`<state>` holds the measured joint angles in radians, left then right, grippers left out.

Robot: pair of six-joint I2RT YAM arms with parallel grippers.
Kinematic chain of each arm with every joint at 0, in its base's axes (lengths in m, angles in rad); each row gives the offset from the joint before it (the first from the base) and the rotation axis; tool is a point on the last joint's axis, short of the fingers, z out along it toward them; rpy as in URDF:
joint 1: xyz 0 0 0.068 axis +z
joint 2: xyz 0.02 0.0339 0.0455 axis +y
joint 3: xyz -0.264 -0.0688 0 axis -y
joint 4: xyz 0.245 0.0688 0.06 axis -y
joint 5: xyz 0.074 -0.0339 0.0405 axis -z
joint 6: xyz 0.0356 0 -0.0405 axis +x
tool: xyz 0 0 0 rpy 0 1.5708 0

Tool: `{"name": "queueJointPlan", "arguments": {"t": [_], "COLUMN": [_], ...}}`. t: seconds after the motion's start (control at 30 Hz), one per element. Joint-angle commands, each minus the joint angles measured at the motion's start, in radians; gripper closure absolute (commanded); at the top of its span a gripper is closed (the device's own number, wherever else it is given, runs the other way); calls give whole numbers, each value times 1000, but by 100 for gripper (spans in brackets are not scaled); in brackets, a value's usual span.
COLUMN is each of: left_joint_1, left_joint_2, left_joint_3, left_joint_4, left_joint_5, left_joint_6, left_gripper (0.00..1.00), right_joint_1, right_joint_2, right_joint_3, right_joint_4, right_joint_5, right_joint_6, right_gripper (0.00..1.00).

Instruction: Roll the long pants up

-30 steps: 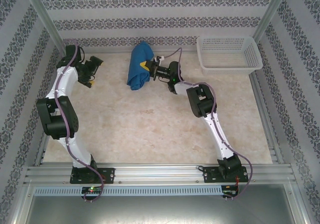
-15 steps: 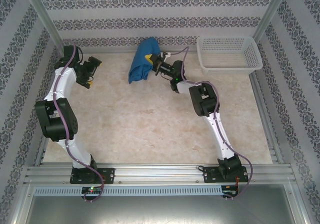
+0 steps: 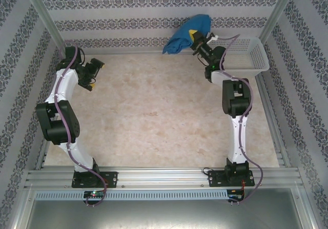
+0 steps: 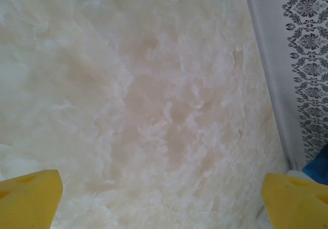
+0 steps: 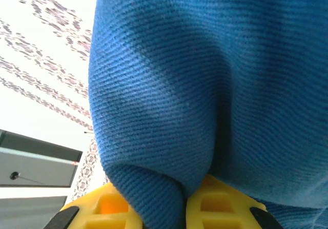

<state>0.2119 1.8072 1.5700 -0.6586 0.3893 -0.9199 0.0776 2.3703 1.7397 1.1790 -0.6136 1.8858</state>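
Top external: the long pants hang bundled at far right above the desk, right jaws pinching a fold; left jaws wide, empty. Likely soft, limp, light; grip thick folds.

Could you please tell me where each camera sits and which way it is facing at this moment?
Top external: above and behind the bases, looking down on the table, white basket, left arm and right arm.
Left wrist: on the left arm, facing bare table; yellow fingers of the open left gripper at the bottom corners.
Right wrist: on the right arm, close against the long pants, right gripper shut on them.
Shared: top external also shows that pinched bundle.
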Motion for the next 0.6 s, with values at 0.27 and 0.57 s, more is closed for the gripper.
{"name": "queueJointPlan", "arguments": {"t": [0.27, 0.57], "left_joint_1": [17, 17], "left_joint_2": [-48, -40], "left_joint_3": [3, 2], "left_joint_4": [-27, -22], "left_joint_5": [10, 19], "left_joint_6": [3, 0], "left_gripper": [0, 0], "right_joint_1": [-116, -180], "right_joint_2": [-364, -586], "right_joint_3": [-219, -405], "right_joint_4": [-57, -222], "right_joint_5": [54, 112], "right_joint_6": [-287, -459], "right_gripper": [100, 100]}}
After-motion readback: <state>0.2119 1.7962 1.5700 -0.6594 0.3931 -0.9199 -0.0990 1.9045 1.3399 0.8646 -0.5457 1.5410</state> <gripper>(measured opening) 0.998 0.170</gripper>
